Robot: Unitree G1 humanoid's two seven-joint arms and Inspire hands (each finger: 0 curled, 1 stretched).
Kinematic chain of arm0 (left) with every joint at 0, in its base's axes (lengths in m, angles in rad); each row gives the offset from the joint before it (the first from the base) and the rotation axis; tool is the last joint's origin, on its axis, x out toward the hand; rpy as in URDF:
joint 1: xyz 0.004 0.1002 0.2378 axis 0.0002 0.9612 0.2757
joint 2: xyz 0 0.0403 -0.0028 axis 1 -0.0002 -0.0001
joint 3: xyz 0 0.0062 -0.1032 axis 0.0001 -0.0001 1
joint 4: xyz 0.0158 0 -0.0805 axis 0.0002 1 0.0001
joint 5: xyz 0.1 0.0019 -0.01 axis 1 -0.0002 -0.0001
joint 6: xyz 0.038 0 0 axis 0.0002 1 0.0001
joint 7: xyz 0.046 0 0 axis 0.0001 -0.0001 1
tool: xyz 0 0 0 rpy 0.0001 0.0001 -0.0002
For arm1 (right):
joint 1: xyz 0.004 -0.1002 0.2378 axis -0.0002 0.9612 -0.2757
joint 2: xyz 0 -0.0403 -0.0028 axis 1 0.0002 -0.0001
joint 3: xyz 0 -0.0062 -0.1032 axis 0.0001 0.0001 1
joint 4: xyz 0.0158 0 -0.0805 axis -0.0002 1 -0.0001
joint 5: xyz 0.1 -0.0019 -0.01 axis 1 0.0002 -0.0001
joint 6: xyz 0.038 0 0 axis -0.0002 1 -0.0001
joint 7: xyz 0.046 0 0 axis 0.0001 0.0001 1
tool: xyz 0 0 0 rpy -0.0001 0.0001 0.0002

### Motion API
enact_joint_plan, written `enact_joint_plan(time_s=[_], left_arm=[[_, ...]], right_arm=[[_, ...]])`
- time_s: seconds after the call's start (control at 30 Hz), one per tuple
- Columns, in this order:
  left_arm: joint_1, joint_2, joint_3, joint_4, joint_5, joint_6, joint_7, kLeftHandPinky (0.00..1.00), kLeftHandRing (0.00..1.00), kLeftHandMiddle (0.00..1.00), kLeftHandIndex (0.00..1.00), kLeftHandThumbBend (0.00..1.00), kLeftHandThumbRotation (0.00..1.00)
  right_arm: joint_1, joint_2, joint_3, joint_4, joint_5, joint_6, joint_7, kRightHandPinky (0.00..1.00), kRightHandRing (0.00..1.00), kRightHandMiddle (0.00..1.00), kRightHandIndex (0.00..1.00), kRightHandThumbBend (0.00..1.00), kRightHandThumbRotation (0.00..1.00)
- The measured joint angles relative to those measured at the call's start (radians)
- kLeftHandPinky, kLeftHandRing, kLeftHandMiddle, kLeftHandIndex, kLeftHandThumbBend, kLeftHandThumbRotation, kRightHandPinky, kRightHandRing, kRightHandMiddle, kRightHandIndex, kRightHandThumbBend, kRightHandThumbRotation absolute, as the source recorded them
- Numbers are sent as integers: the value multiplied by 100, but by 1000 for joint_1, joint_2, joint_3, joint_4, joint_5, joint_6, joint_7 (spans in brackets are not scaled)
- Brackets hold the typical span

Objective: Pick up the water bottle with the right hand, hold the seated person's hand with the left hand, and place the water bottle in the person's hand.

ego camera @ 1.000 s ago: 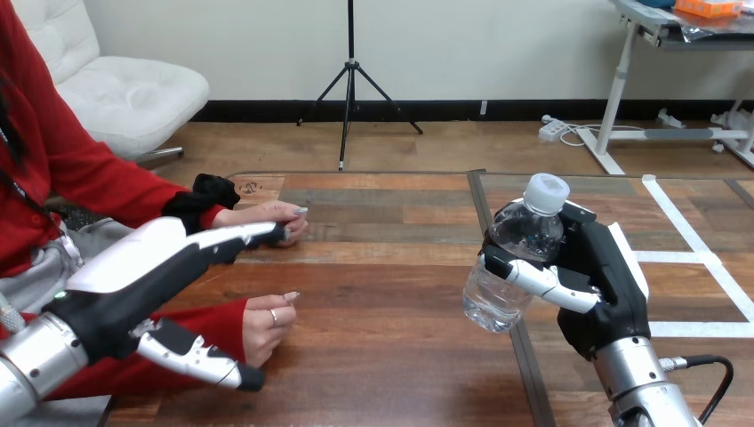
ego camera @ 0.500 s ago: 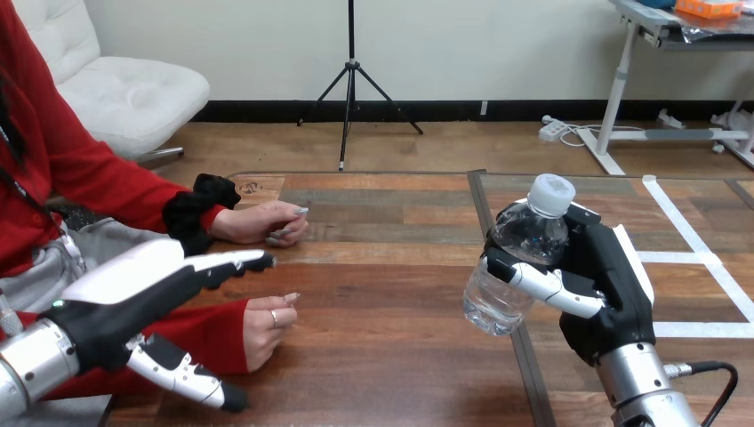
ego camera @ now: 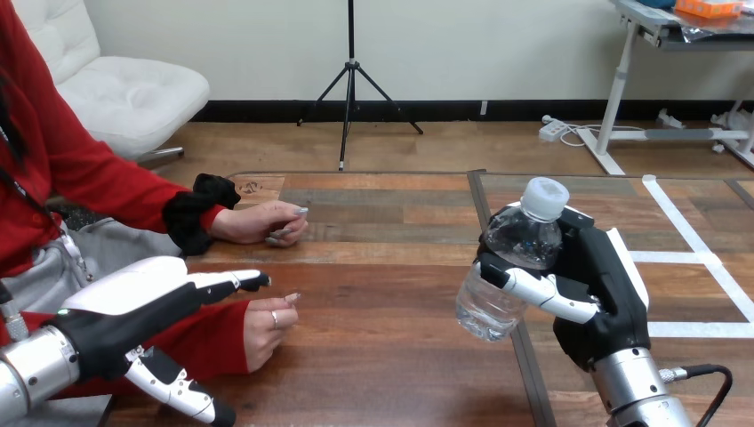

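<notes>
A clear water bottle (ego camera: 509, 267) with a white cap is lifted off the table at the right, tilted, with my right hand (ego camera: 596, 289) shut round it. My left hand (ego camera: 133, 307) is open at the lower left, fingers straight and pointing right, thumb hanging below. It hovers over the red sleeve of the person's near hand (ego camera: 267, 322), which rests loosely curled on the table just right of my fingertips. I cannot tell whether they touch. The person's far hand (ego camera: 267, 222) lies on the table further back.
The wooden table (ego camera: 382, 294) has a dark seam running front to back under the bottle and white tape lines (ego camera: 702, 258) at the right. The person sits at the left edge.
My left hand has drawn back toward the lower left, off the far hand and down beside the near hand. The right hand has shifted the bottle slightly left and lower.
</notes>
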Motion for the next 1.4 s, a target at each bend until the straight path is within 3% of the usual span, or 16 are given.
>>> enact_joint_plan(time_s=[0.53,0.97,1.4], left_arm=[[-42,16,-34,50,129,-54,90,82,85,85,86,100,33],[-74,22,-71,101,298,-85,271,73,77,78,79,100,30],[-112,25,-112,121,378,-38,367,72,75,76,78,100,23]], right_arm=[[15,1,12,-79,1,36,-3,39,43,48,47,81,0],[45,1,15,-154,2,73,-10,38,42,47,46,81,0],[81,0,23,-226,19,105,-5,38,42,46,46,81,0]])
